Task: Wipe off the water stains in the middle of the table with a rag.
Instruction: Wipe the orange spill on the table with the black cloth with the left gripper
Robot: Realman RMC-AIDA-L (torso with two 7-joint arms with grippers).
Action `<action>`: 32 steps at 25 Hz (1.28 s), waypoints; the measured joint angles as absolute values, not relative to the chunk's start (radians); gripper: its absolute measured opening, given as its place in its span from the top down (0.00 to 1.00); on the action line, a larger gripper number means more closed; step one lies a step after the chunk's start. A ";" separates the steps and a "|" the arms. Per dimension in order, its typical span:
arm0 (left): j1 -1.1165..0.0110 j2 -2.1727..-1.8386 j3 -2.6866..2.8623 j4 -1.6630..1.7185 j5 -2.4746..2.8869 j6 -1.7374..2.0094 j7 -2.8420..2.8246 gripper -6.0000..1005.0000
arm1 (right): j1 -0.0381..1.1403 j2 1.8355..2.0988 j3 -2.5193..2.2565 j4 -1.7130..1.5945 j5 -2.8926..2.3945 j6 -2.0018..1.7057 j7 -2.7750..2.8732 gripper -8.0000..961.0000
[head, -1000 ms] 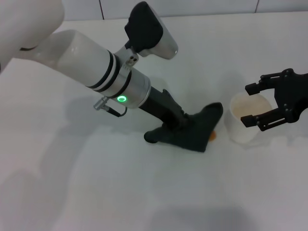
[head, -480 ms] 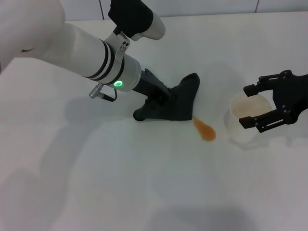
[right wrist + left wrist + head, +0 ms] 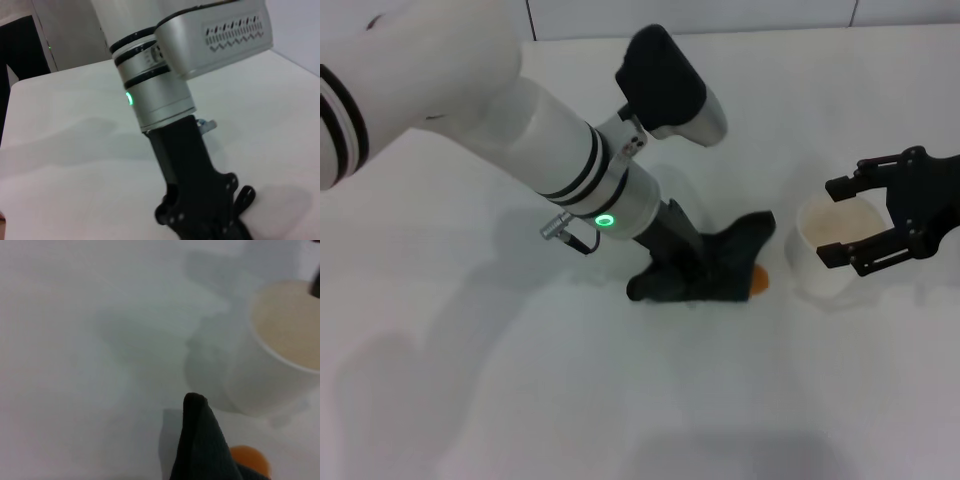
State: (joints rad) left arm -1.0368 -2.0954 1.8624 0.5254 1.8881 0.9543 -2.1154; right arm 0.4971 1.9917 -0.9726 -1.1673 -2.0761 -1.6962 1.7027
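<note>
Your left gripper [image 3: 685, 268] pins the rag [image 3: 720, 270] flat at frame centre, over most of the water stains [image 3: 758, 281]; its jaws are hidden. The cloth is soft and light, so press its middle. The right gripper [image 3: 838, 219], jaws spread, straddles the cup [image 3: 828, 252].

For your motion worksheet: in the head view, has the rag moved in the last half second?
Yes. The rag, pressed down by the left gripper, has slid toward the cup and nearer the camera, now covering most of the stain.
</note>
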 joint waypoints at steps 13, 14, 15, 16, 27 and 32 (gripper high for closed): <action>-1.024 -2.097 1.867 0.569 1.878 1.038 -2.083 0.92 | 0.494 1.999 -0.973 -1.167 -2.077 -1.697 1.703 0.09; -1.031 -2.096 1.863 0.547 1.883 0.997 -2.090 0.92 | 0.494 2.000 -0.973 -1.167 -2.077 -1.697 1.703 0.09; -1.035 -2.095 1.860 0.538 1.884 0.981 -2.094 0.92 | 0.494 2.001 -0.974 -1.166 -2.077 -1.697 1.703 0.09; -1.037 -2.094 1.858 0.531 1.884 0.965 -2.098 0.92 | 0.494 2.001 -0.977 -1.166 -2.077 -1.697 1.703 0.09; -1.076 -2.088 1.816 0.441 1.962 0.780 -2.180 0.92 | 0.493 2.002 -0.991 -1.161 -2.077 -1.696 1.703 0.09; -1.076 -2.090 1.818 0.457 1.958 0.811 -2.173 0.92 | 0.493 2.002 -0.996 -1.154 -2.077 -1.690 1.703 0.09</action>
